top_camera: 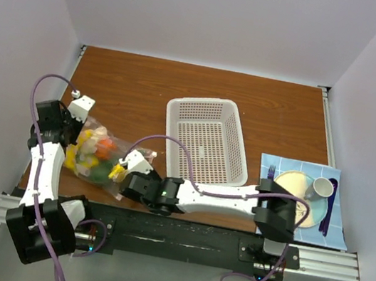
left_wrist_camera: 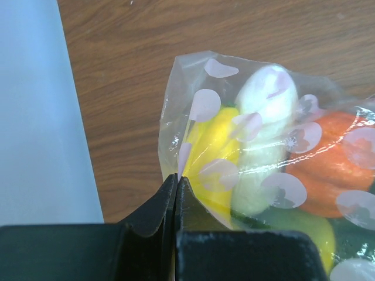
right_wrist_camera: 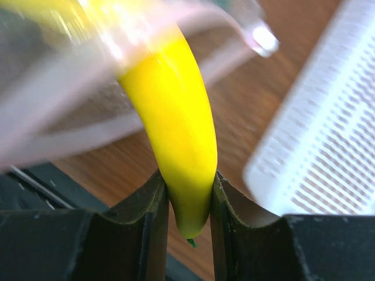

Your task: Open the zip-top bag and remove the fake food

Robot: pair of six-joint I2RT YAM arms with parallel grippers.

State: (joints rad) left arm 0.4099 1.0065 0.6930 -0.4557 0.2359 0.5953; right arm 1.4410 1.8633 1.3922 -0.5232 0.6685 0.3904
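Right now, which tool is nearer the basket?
Right. The right tool grips the banana just left of the basket; the left tool pinches the bag farther left.

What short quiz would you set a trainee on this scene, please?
1. True or false: the right gripper is shut on the yellow plastic banana.
2. The left gripper pinches: A the clear spotted plastic zip-top bag; B a blue mat; C a white cup?
3. Fill in: in the top view, the white perforated plastic basket stands to the bag's ___.
Key: 1 true; 2 A; 3 right.
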